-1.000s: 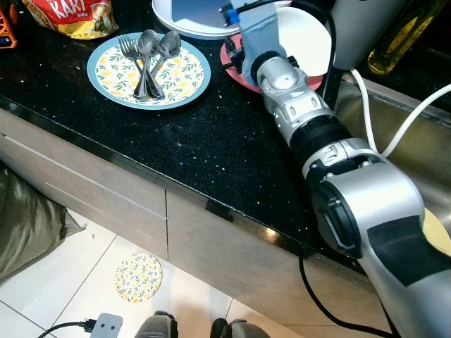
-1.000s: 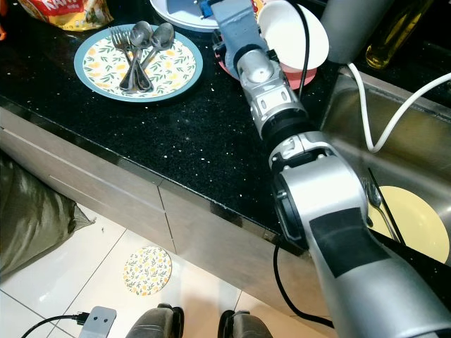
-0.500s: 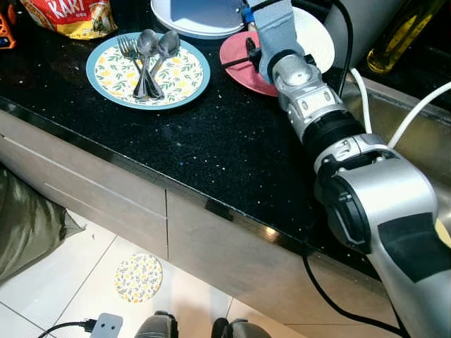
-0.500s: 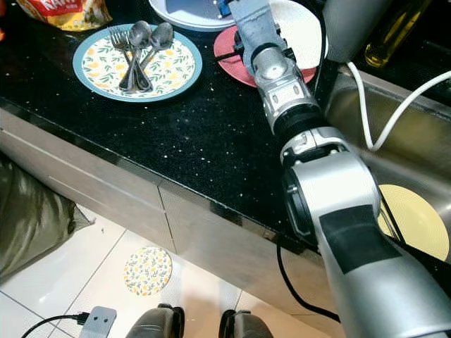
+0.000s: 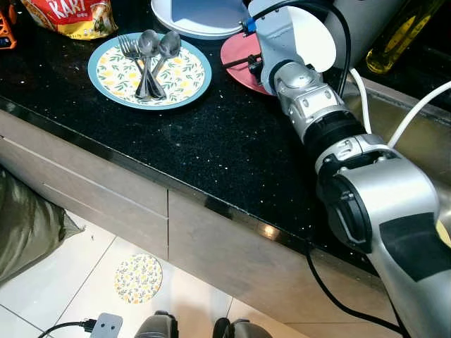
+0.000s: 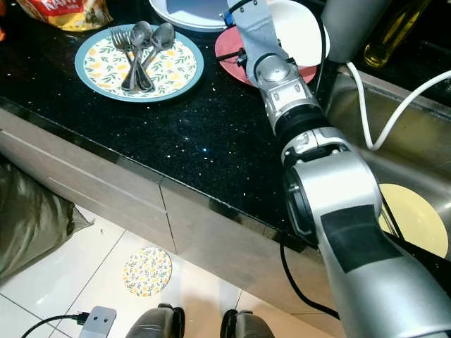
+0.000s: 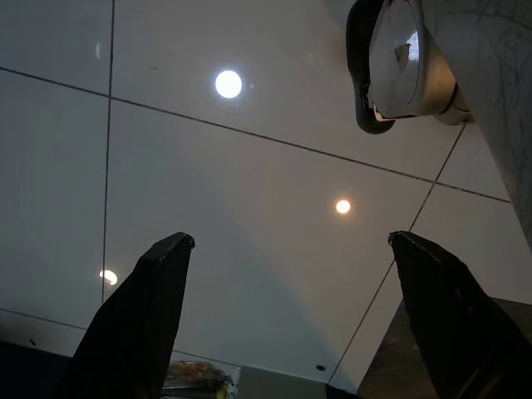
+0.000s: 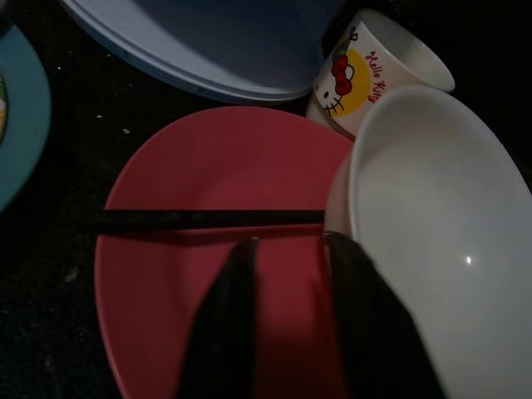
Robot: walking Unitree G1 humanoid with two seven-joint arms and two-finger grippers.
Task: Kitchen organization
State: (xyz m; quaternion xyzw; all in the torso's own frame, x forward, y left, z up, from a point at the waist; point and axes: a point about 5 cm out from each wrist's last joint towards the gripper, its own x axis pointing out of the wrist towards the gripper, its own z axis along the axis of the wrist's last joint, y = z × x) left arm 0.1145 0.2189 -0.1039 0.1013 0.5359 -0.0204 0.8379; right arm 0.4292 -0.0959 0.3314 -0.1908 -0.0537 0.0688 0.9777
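Observation:
My right arm reaches across the black counter [image 5: 211, 148] to a red plate [image 8: 208, 166]. A black chopstick [image 8: 208, 219] lies across that plate. My right gripper [image 8: 287, 241] hovers low over the plate, its fingers narrowly open and their tips just short of the chopstick, with nothing between them. A white bowl [image 8: 440, 224] rests on the plate's edge beside one finger. Behind the plate stand a cartoon-print cup [image 8: 366, 75] and a large pale blue plate [image 5: 197, 17]. A floral plate [image 5: 180, 81] to the left holds spoons and forks [image 5: 151, 60]. My left gripper [image 7: 291, 241] hangs open over the floor tiles.
A steel sink [image 6: 416, 162] on the right holds a yellow plate [image 6: 416, 218], and a white cable [image 5: 394, 134] runs over its rim. An oil bottle [image 5: 402, 35] stands at the back right, a snack bag [image 5: 70, 14] at the back left. A floral coaster [image 5: 138, 277] lies on the floor.
My right wrist has swung to the right, uncovering the left part of the red plate and the chopstick. The head camera has not moved.

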